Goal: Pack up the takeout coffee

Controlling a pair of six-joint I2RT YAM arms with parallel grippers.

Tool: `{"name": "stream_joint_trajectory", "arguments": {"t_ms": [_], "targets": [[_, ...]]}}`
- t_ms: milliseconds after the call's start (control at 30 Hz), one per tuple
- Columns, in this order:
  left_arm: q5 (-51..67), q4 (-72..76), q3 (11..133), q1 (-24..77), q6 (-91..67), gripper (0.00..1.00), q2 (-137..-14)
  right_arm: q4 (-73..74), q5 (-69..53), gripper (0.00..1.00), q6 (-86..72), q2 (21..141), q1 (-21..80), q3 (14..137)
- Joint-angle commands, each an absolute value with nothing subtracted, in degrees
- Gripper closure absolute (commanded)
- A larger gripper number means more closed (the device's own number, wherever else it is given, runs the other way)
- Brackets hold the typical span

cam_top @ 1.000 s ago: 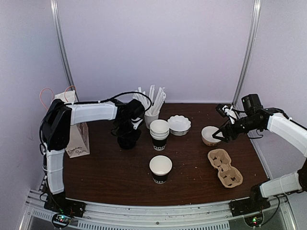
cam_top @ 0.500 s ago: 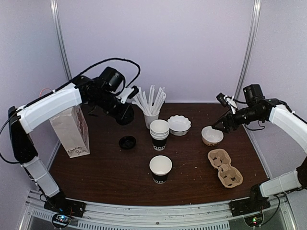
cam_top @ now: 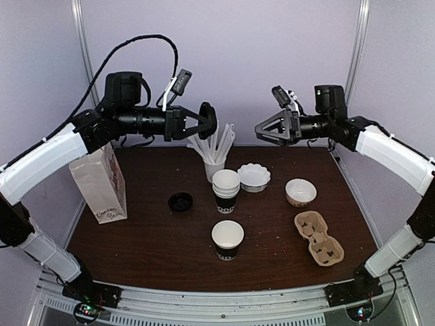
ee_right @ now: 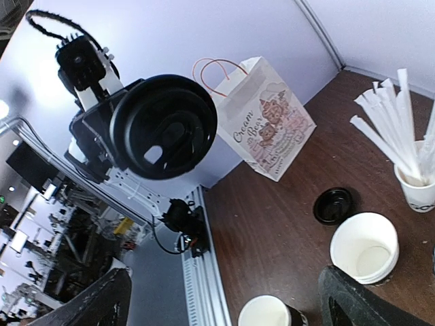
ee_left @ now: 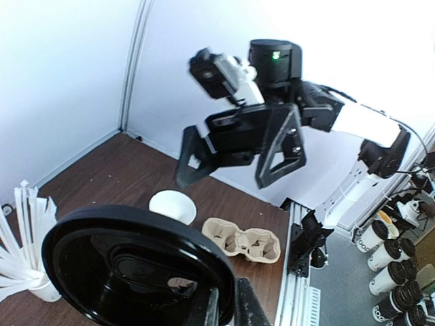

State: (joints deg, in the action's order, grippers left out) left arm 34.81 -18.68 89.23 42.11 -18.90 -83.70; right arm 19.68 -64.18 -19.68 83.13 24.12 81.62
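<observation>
The takeout coffee point(cam_top: 227, 239) is a black paper cup with white lettering, standing open-topped at the table's front middle; it also shows at the bottom of the right wrist view point(ee_right: 268, 314). My left gripper point(cam_top: 209, 121) is raised high over the back left, shut on the rim of a black plastic lid point(ee_left: 136, 272), which faces the right wrist camera point(ee_right: 163, 127). My right gripper point(cam_top: 262, 130) hangs level with it at the back right, pointing left, jaws wide open and empty point(ee_left: 223, 178). A second black lid point(cam_top: 180, 202) lies on the table.
A paper bag point(cam_top: 102, 183) stands at the left. A stack of white cups point(cam_top: 225, 189), a cup of straws point(cam_top: 214, 159), a scalloped dish point(cam_top: 253, 176) and a cream bowl point(cam_top: 300, 192) fill the middle and right. A cardboard cup carrier point(cam_top: 318, 238) lies front right.
Both arms rose from the table and turned to face each other. The left gripper came up holding a lid. The right gripper left the cream bowl and opened wide.
</observation>
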Motion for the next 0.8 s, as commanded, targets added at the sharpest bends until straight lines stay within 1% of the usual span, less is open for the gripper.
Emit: {"name": "stream_joint_trajectory", "arguments": {"t_ms": [0,133,367,767], "targets": [[40.95,-6.88,87.5,42.73,-23.0,0.93,-82.68,0.3,-68.52,0.0,-41.62,88.36,28.0,83.68],[41.02,-6.14,87.24,43.65,-23.45,0.93,-82.82,-2.67,-68.69,0.01,-46.2,93.32,31.78,87.4],[40.33,-5.8,86.81,44.91,-23.47,0.94,-83.37,-28.78,-70.5,0.01,-66.79,97.26,33.11,86.66],[40.08,-5.87,87.19,46.03,-22.35,0.94,-83.95,-26.52,-71.66,0.01,-65.68,95.71,36.06,86.63]]}}
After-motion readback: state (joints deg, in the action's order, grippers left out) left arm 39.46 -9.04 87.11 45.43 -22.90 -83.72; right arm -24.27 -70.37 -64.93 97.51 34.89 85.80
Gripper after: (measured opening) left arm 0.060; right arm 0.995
